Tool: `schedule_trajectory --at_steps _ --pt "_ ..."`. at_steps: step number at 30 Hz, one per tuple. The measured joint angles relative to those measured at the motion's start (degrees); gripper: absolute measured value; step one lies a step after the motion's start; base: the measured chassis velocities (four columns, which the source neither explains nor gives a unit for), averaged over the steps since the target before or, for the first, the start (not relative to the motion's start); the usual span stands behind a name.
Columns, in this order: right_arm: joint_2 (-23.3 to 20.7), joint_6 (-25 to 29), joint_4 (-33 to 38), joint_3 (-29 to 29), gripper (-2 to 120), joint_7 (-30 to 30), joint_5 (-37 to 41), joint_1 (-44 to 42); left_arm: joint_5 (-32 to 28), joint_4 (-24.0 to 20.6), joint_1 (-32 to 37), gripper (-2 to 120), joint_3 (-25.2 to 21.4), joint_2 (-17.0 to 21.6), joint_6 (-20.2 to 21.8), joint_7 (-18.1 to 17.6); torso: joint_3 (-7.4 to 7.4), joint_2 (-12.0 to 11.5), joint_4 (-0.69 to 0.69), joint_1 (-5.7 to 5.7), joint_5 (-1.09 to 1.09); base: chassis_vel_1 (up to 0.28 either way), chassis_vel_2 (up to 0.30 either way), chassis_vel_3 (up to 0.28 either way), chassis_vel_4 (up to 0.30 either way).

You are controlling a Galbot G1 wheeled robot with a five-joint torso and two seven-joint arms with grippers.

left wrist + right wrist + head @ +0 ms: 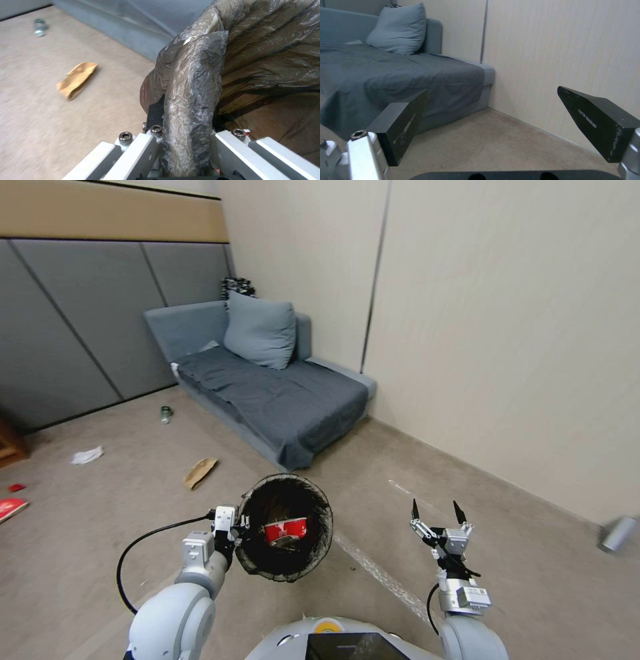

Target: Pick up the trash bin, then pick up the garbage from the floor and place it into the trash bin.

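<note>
The trash bin hangs off the floor, tilted toward me, its black liner folded over the rim. My left gripper is shut on the near-left rim, one finger outside and one inside. A crushed red-and-white cup lies inside the bin. More garbage is on the carpet beyond it: a crumpled brown paper bag, a white tissue wad and a small bottle. My right gripper is held open in the air to the bin's right, holding nothing.
A grey sofa with a cushion stands against the wall ahead. Red scraps lie at the far left, and a silver can lies by the right wall. A tape strip crosses the carpet.
</note>
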Motion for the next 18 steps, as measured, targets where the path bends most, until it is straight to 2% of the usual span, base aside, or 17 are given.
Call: schedule_trajectory --at_steps 18 --pt "-0.39 -0.17 -0.53 -0.25 100 0.07 -0.13 0.41 0.27 0.05 -0.08 2 0.26 -0.12 -0.04 -0.04 0.00 0.00 0.01 0.00 0.00 0.093 0.084 0.092 0.090"
